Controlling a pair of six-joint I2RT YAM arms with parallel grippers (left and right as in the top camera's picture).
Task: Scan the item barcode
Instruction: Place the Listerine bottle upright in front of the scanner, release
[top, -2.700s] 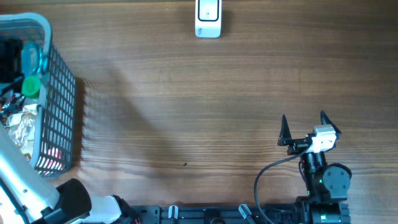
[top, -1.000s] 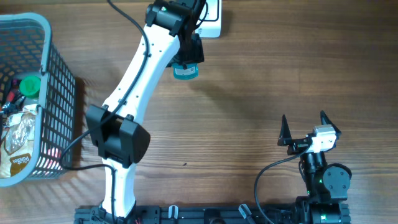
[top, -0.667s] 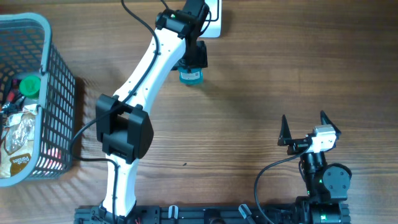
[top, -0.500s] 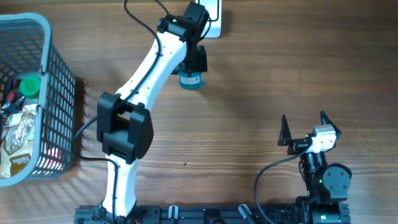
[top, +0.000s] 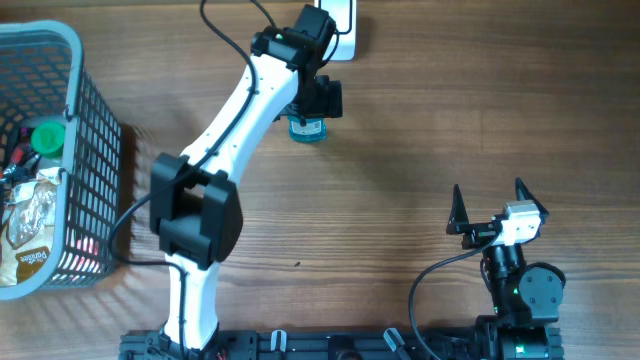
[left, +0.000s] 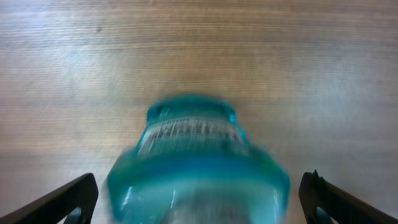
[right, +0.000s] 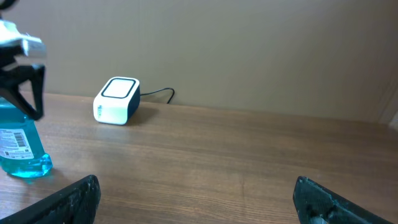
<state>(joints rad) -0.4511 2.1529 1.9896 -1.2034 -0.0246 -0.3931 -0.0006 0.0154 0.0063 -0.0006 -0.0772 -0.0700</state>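
Standing upright on the bench (top: 420, 120), one blue bottle (top: 306, 128) is near the single scanner (right: 116, 100), between the two spread left fingers (left: 68, 199), apart from both. The two right fingers (top: 459, 212) are spread too, holding nothing. One basket (top: 95, 170) stands far left.

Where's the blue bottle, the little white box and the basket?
blue bottle (right: 28, 163): right wrist view, on its lower body, near the base.
little white box (right: 120, 88): right wrist view, on its top face.
basket (top: 95, 180): overhead view, on its mesh side wall.
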